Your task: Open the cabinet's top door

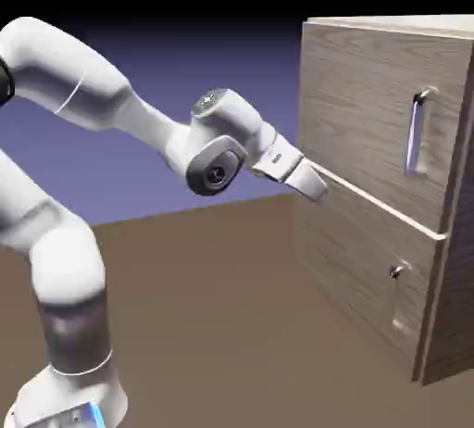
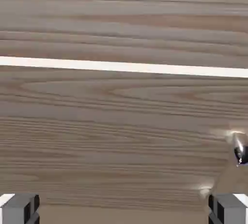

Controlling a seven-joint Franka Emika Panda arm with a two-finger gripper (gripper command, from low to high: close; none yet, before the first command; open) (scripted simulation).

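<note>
White arm's two-finger gripper (image 1: 315,185) has its jaws spread wide with nothing between them, parked close to the big grey-brown wood-grain cabinet (image 1: 356,93) at the pale seam between panels. The tall top door (image 1: 370,130) looks closed, its long vertical silver bar handle (image 1: 416,132) well off toward the far edge. Risk: the tips are nearer the seam and the lower panel's short handle (image 1: 396,271), so a straight push could jam into wood or hook the wrong handle.
</note>
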